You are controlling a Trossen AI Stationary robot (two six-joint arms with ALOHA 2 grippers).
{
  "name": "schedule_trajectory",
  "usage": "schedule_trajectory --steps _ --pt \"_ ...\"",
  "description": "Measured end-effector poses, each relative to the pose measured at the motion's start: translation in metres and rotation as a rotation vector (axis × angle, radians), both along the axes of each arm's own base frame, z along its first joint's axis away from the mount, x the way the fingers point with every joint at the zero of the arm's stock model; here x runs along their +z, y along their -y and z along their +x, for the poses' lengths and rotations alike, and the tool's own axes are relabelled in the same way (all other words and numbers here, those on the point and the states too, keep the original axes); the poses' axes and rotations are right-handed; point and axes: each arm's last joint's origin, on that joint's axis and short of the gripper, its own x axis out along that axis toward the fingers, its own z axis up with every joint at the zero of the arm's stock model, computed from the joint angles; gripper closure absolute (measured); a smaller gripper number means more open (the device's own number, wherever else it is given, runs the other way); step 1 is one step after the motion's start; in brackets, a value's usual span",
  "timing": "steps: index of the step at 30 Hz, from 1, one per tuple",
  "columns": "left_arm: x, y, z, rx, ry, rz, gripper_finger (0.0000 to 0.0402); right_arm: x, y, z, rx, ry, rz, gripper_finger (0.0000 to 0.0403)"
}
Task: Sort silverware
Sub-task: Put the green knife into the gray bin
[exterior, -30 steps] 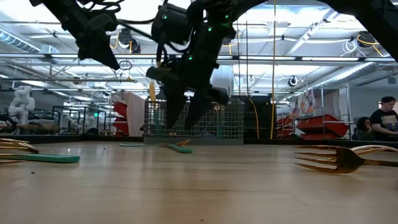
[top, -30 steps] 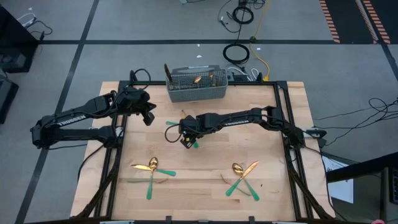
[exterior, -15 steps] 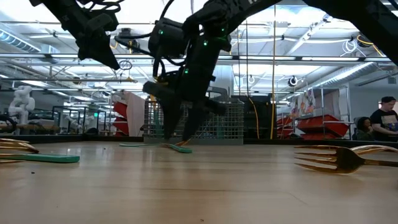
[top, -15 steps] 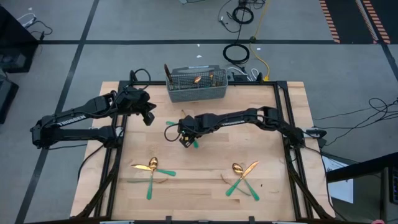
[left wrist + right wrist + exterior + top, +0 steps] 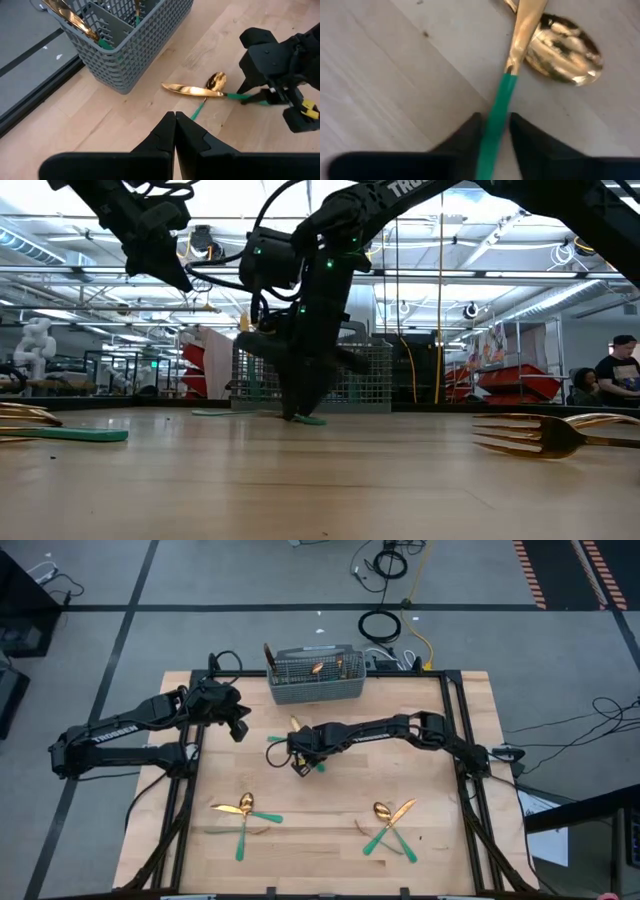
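Your right end effector (image 5: pixel 298 766) grasps a knife (image 5: pixel 516 60) by its teal handle, crossed over a spoon (image 5: pixel 216 81) just in front of the caddy (image 5: pixel 316 678). Your left end effector (image 5: pixel 240 730), clenched, hovers beside the caddy. More silverware pairs (image 5: pixel 245 809) lie well apart on the wooden desk (image 5: pixel 330 830); a workshop shows beyond.

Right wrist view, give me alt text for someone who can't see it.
The right gripper closes its jaws around the teal handle of a gold knife lying on the wooden table. The knife's blade crosses over a gold spoon bowl.
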Motion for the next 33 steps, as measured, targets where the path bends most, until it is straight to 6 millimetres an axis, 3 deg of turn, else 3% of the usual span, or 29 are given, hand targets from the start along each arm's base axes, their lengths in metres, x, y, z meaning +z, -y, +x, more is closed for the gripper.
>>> schedule_trajectory --steps 2,11,19,24,29,33 --pt "0.000 0.000 0.000 0.000 0.000 0.000 0.0391 0.000 0.000 0.000 0.016 0.002 0.014 0.0383" --pt "0.000 0.000 0.000 0.000 0.000 0.000 0.0391 0.016 -0.005 -0.002 0.016 0.040 0.033 0.0400" --pt "0.000 0.000 0.000 0.001 0.000 0.000 0.0391 0.067 -0.007 -0.004 0.040 0.203 0.024 0.0402" --pt "0.000 0.000 0.000 0.002 0.001 -0.002 0.0391 0.095 -0.003 -0.004 -0.018 0.320 -0.135 0.0399" --pt "0.000 0.000 0.000 0.003 0.001 -0.002 0.0391 0.123 0.024 0.005 -0.048 0.511 -0.342 0.0400" --pt "0.000 0.000 0.000 0.006 0.002 -0.005 0.0391 0.129 0.047 0.007 -0.027 0.598 -0.227 0.0401"
